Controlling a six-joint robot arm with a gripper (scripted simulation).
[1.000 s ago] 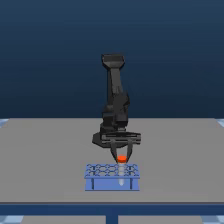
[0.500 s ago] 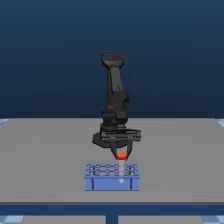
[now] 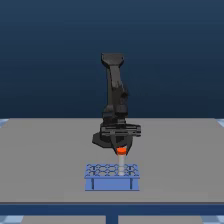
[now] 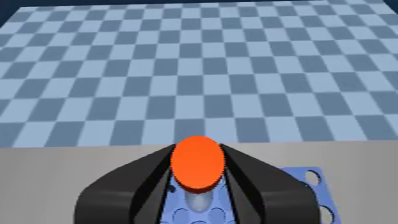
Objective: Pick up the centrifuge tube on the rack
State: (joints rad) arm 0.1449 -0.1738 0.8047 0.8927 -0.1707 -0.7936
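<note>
The small blue rack (image 3: 111, 177) stands on the grey table near its front edge, its grid of round holes facing up. Directly above it hangs the centrifuge tube (image 3: 120, 156), pale-bodied with an orange-red cap (image 3: 120, 149); its lower end is still at about the level of the rack's top. My gripper (image 3: 120, 148) is shut on the tube just at the cap. In the wrist view the orange cap (image 4: 197, 162) sits between the two black fingers (image 4: 133, 182), with the pale tube body (image 4: 199, 202) and the blue rack top (image 4: 306, 192) below.
The grey table (image 3: 45, 150) spreads wide on both sides of the rack. A blue checkered floor (image 4: 195, 65) lies beyond the table edge in the wrist view.
The gripper has risen a little with the tube, so the orange cap stands higher above the rack than a second ago.
</note>
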